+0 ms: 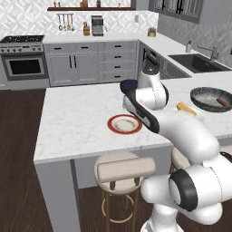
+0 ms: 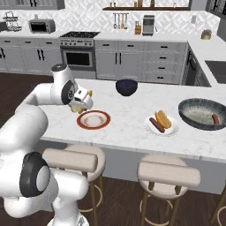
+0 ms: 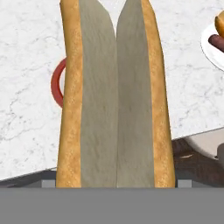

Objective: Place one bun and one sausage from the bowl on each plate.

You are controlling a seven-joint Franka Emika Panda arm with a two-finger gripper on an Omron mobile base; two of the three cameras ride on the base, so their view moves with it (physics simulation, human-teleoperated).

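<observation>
While a split bun [image 3: 116, 100] is gripped between the wide-spread jaws of the gripper [image 2: 82, 102], it is held high above the surface [image 2: 128, 126], at the left edge of the red-rimmed plate [image 2: 93, 119]. In the hand view the bun is seen close up, its pale cut faces turned to the camera and its golden crust along both sides, with an arc of the plate's red rim showing beside it on the left. The red-rimmed plate is seen bare in both base views, its cream centre uncovered. To the right of that plate, in the right base view, the white plate [image 2: 162, 126] is seen on the surface, with a bun and a sausage [image 2: 156, 124] lying side by side on it. Further right of the red-rimmed plate, the bowl [image 2: 202, 114] is set near the surface's far end, and one sausage is left in it against its right wall. Behind the red-rimmed plate, towards the surface's back edge, a small dark blue bowl [image 2: 126, 86] is placed.
</observation>
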